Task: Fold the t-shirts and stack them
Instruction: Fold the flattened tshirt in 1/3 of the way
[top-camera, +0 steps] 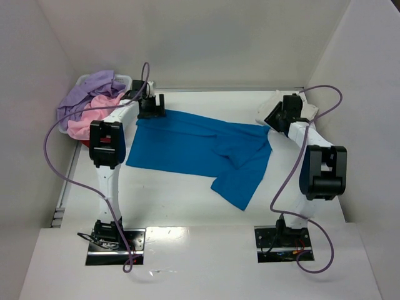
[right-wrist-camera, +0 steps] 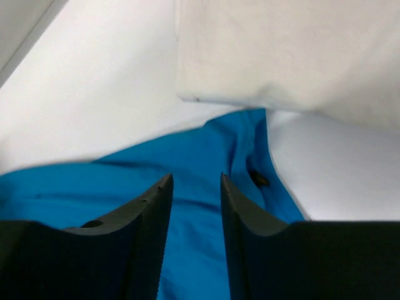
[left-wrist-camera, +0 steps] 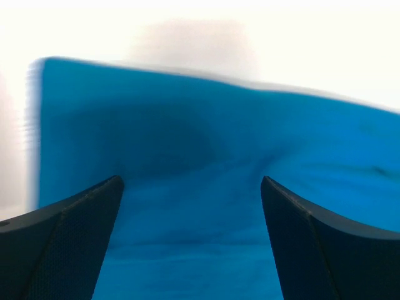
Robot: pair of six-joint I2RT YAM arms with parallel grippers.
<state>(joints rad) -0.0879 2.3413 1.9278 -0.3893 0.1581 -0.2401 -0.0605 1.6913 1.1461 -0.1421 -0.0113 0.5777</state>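
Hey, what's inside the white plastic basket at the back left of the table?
A crumpled lavender cloth shirt and a pink cloth shirt are heaped above the rim of the white plastic basket. Anything beneath them is covered.

Left hand [left-wrist-camera: 192, 180] wide open; right hand [right-wrist-camera: 195, 177] seemingly half-open.

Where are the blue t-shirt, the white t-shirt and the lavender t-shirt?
blue t-shirt [top-camera: 181, 147], top external view, middle of the spread body.
white t-shirt [right-wrist-camera: 281, 50], right wrist view, flat upper face of the cloth.
lavender t-shirt [top-camera: 87, 94], top external view, top of the bunched heap.
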